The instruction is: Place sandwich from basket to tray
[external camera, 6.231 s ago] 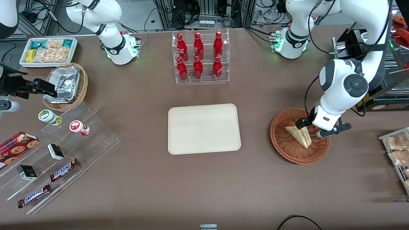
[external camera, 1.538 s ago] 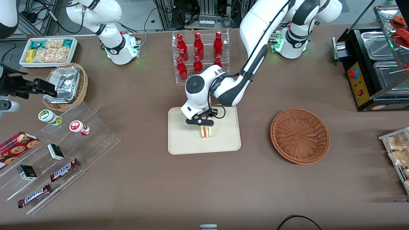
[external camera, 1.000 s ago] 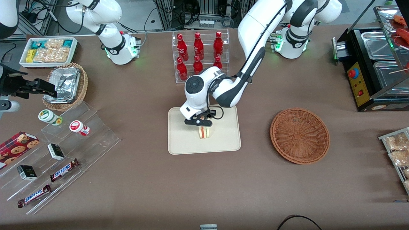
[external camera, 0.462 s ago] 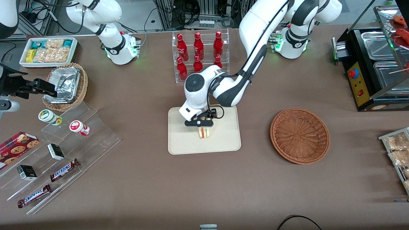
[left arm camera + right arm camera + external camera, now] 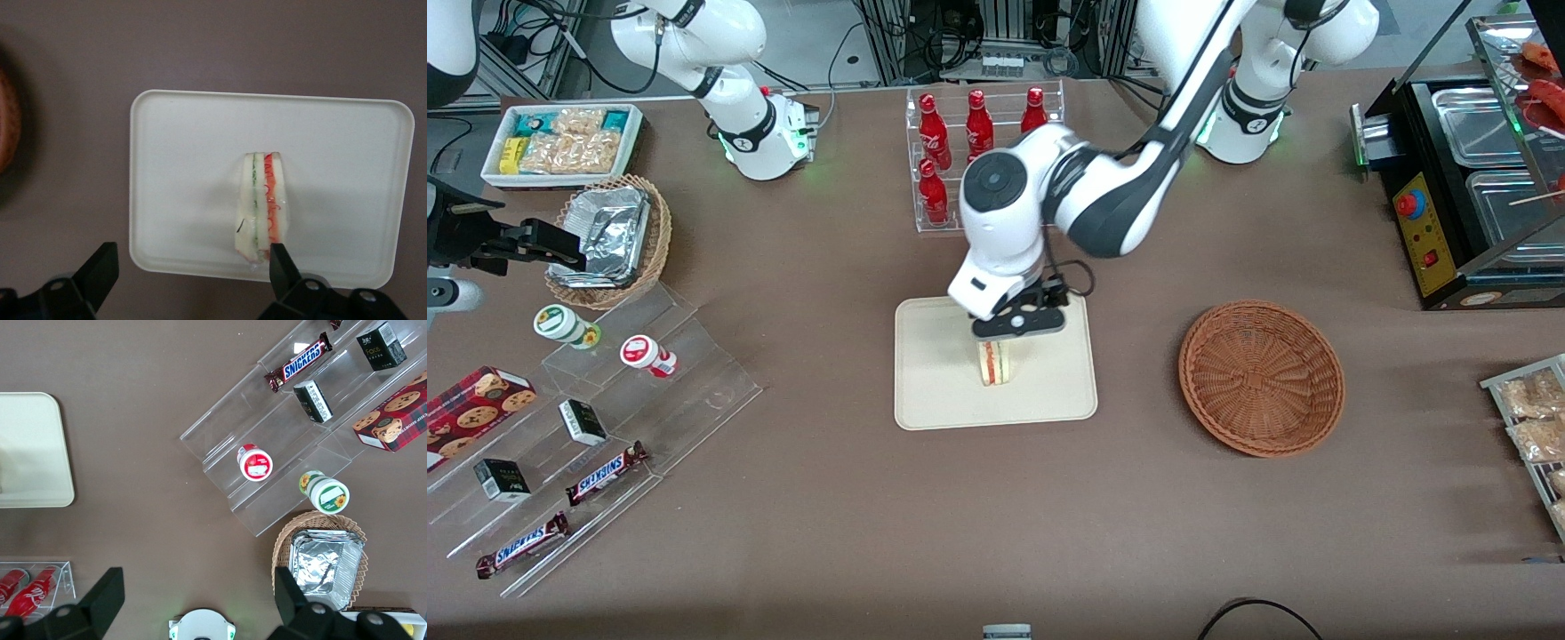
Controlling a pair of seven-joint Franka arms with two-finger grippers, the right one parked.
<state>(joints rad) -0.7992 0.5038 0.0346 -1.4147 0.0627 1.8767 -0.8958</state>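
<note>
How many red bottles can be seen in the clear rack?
4 red bottles: three in the upper row, one lower. The arm above the gripper may hide others.

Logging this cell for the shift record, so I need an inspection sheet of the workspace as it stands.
Surface: brown table, no spills seen.
Job's things: sandwich stands on its edge on the tray; basket holds nothing.
Clutter: red bottles in a rack; foil-lined basket; snack tray; Snickers bars on clear steps.
Grippers: gripper open, above the sandwich, not touching it.
Cables: black cable at the table edge nearest the camera.
Surroundings: black food warmer toward the working arm's end.
</note>
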